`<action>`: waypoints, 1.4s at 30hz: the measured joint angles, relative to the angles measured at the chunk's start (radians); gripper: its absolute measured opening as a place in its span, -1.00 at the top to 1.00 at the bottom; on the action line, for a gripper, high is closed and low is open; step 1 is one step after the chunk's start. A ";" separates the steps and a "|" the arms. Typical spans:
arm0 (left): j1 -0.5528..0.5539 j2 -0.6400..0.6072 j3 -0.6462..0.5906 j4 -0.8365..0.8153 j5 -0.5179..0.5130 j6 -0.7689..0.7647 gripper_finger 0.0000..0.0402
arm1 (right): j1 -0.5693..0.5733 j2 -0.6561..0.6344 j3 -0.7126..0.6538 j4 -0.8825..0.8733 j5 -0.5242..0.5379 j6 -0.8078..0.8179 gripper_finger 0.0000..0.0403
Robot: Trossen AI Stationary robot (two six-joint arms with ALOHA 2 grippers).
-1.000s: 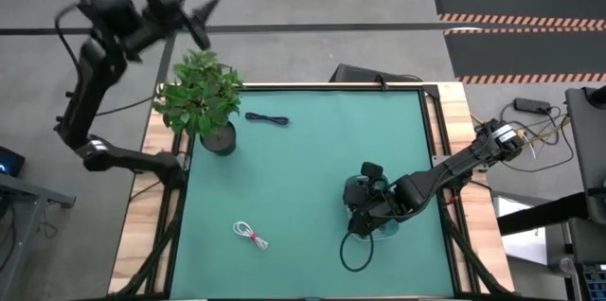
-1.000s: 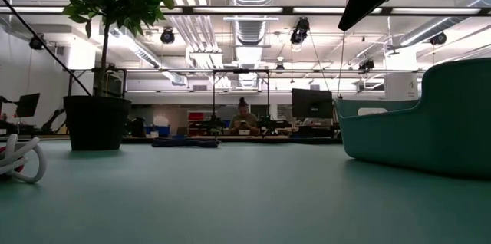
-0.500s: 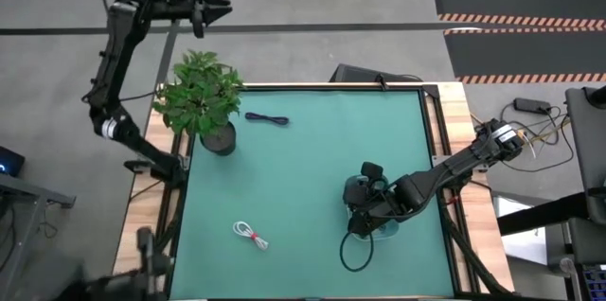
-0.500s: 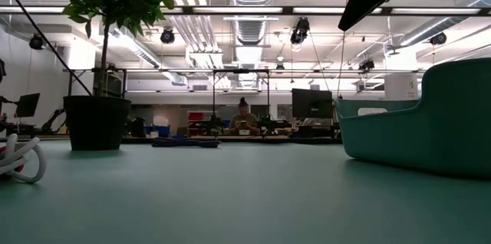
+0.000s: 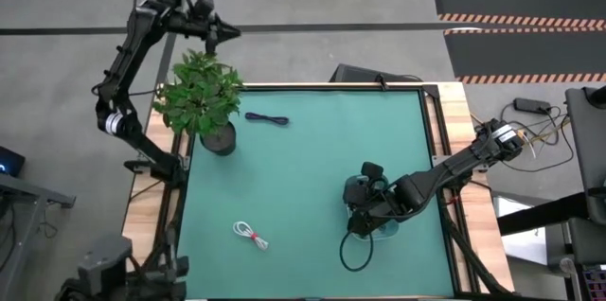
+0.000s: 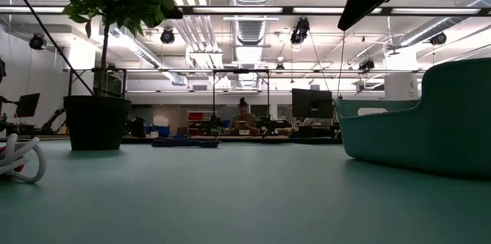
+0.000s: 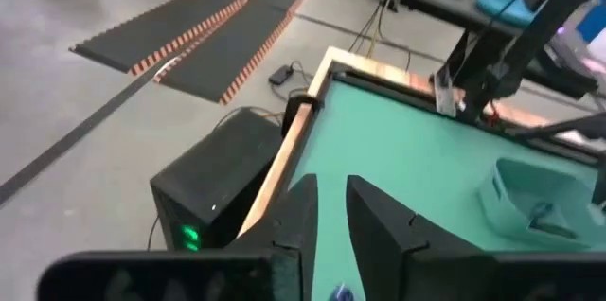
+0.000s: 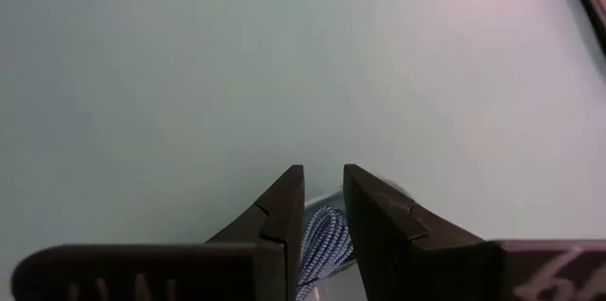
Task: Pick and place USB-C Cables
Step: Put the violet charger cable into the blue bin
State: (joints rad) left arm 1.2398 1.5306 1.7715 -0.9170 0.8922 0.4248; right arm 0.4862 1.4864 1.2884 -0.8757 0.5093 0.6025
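Two cables lie loose on the mat [image 5: 303, 168]. White cable [image 5: 251, 236] is near the front edge, well apart from the bin [image 5: 354, 187]. Right gripper [image 8: 324, 168] is parked over the bin, jaws narrow, with nothing between them; a braided cable [image 8: 327, 239] lies in the bin below. Step is judged to be the left gripper's approach to the navy cable. Navy cable [image 5: 267, 118] is farther back, just beside the plant [image 5: 199, 93]; the leaves should be avoided on approach. Left gripper [image 7: 331, 183] is held high beyond the far edge, jaws narrow, nothing between them.
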 joint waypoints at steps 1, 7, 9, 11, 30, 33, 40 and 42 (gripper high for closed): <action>-0.001 -0.015 -0.031 0.011 -0.012 0.002 0.81 | 0.000 0.000 0.000 0.000 0.011 0.000 0.66; -0.019 -0.117 -0.256 0.200 -0.045 -0.012 0.94 | 0.000 0.000 0.000 0.002 0.018 0.000 0.66; -0.026 -0.156 -0.311 0.269 -0.066 -0.035 0.96 | 0.000 0.000 0.000 0.004 0.018 0.001 0.66; -0.031 -0.180 -0.357 0.313 -0.075 -0.053 0.96 | 0.000 0.000 0.000 0.004 0.018 0.013 0.66; -0.079 -0.168 -0.618 0.655 -0.060 -0.136 0.96 | 0.000 0.000 0.000 0.019 0.018 0.024 0.66; -0.080 -0.130 -0.618 0.658 -0.031 -0.130 0.96 | 0.000 0.000 0.000 0.020 0.018 0.022 0.66; -0.080 -0.039 -0.618 0.719 -0.016 -0.094 0.96 | 0.000 0.000 0.000 0.022 0.018 0.025 0.66; -0.080 -0.012 -0.618 0.744 0.006 -0.085 0.96 | 0.000 0.000 0.000 0.022 0.018 0.025 0.66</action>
State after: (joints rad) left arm 1.1595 1.5183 1.1537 -0.1730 0.8981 0.3393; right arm 0.4862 1.4864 1.2884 -0.8539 0.5274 0.6273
